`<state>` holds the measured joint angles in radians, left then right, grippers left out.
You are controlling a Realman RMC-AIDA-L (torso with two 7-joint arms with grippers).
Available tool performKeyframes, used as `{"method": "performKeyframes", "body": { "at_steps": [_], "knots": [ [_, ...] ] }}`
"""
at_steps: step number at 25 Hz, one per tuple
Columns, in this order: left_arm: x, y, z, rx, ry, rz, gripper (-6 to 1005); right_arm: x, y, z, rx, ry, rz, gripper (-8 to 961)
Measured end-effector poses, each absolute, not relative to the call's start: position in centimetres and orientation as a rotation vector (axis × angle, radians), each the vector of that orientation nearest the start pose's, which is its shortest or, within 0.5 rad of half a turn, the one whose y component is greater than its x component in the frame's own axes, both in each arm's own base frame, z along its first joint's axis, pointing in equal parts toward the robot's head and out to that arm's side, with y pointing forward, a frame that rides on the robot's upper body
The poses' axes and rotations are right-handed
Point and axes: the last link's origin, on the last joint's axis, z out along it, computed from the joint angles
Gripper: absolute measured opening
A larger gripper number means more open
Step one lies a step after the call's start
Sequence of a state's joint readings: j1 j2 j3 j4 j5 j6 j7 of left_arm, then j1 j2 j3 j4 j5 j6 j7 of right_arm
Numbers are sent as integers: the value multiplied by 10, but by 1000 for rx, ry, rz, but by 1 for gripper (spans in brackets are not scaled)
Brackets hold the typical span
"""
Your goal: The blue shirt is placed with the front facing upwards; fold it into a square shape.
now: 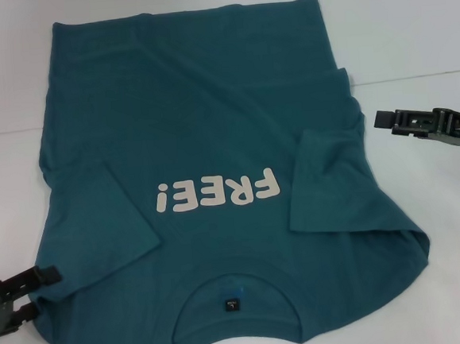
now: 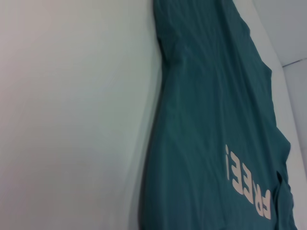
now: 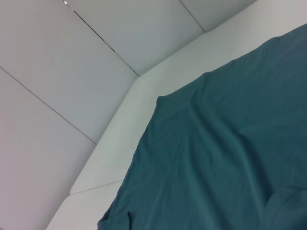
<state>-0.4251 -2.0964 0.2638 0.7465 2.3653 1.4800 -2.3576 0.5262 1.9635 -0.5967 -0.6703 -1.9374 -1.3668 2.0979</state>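
Note:
The blue shirt [image 1: 210,126] lies flat on the white table [image 1: 419,37], front up, with its collar and small dark neck label [image 1: 232,304] nearest me. Its off-white "FREE!" lettering [image 1: 218,194] reads upside down from here. Both sleeves lie turned inward over the body, one on the left [image 1: 99,230] and one on the right [image 1: 338,179]. My left gripper [image 1: 47,292] is open at the shirt's near left edge, holding nothing. Off the shirt's right side hovers my right gripper [image 1: 392,121]. The left wrist view shows the shirt [image 2: 206,120] and its lettering [image 2: 247,184]; the right wrist view shows plain shirt fabric [image 3: 225,158].
White tabletop [image 2: 72,120] runs along the shirt's left side. In the right wrist view the table's far edge [image 3: 120,143] borders a pale paneled wall [image 3: 57,72]. The shirt's hem reaches close to the table's far side.

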Motion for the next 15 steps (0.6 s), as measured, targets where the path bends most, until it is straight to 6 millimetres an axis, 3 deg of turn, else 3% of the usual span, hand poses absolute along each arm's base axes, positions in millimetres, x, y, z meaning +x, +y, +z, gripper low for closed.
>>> {"method": "performKeyframes", "body": {
  "at_steps": [7, 15],
  "knots": [
    [-353, 297, 32, 2187, 2506, 893, 879, 300, 371, 75, -2129, 1484, 848, 670],
    [-363, 286, 35, 2152, 2560, 893, 876, 300, 371, 76, -2127, 1476, 847, 669]
  ]
}}
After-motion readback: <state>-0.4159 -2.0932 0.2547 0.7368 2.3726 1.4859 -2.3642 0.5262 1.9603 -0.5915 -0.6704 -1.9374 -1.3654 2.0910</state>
